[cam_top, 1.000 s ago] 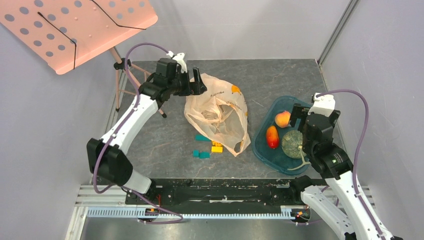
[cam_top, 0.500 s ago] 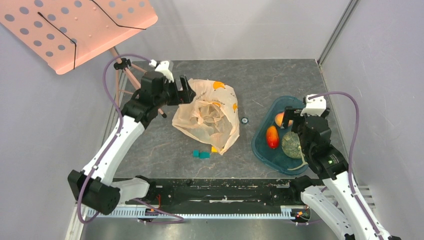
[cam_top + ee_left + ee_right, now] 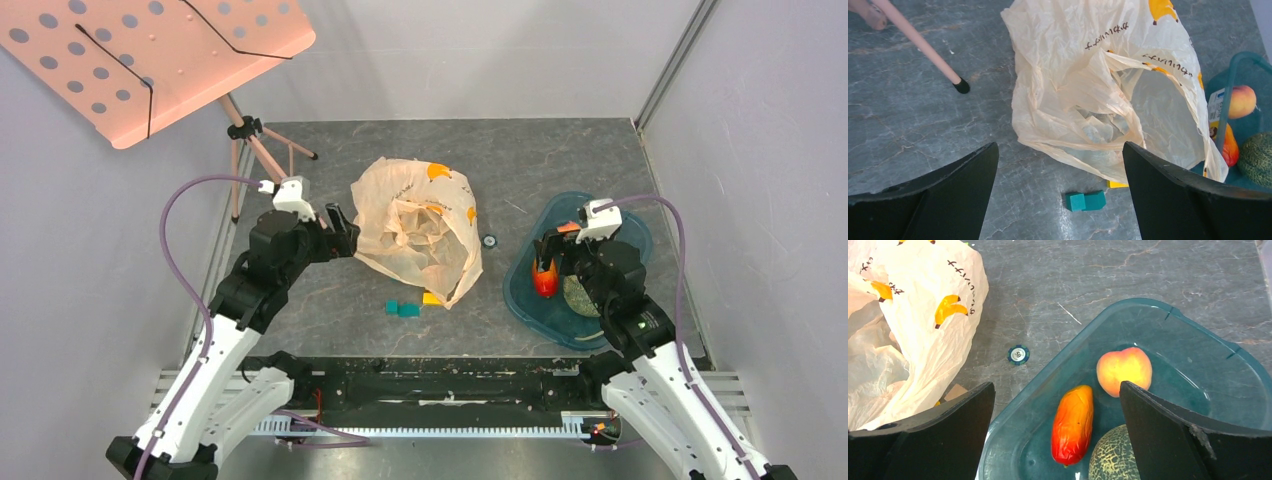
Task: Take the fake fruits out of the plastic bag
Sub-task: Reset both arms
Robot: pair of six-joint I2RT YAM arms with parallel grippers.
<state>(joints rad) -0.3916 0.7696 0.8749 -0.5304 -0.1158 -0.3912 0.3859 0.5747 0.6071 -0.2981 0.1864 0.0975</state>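
**Fruits sit outside the bag**

The red-orange fruit [image 3: 1072, 425] and speckled green fruit [image 3: 1115, 456] lie in a teal tray [image 3: 1193, 385], at three o'clock from the slack plastic bag [image 3: 415, 225], apparently unloaded there. The right gripper [image 3: 1056, 386] hovers over them, the left gripper [image 3: 1059, 150] at the bag's nine o'clock. Both gape wide, holding nothing.

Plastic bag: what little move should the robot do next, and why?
Probably draw both hands back to rest. The plastic bag lies open and looks empty of fruit, and the red-orange fruit and the green melon already sit in the teal tray. The left hand and right hand are open, holding nothing.
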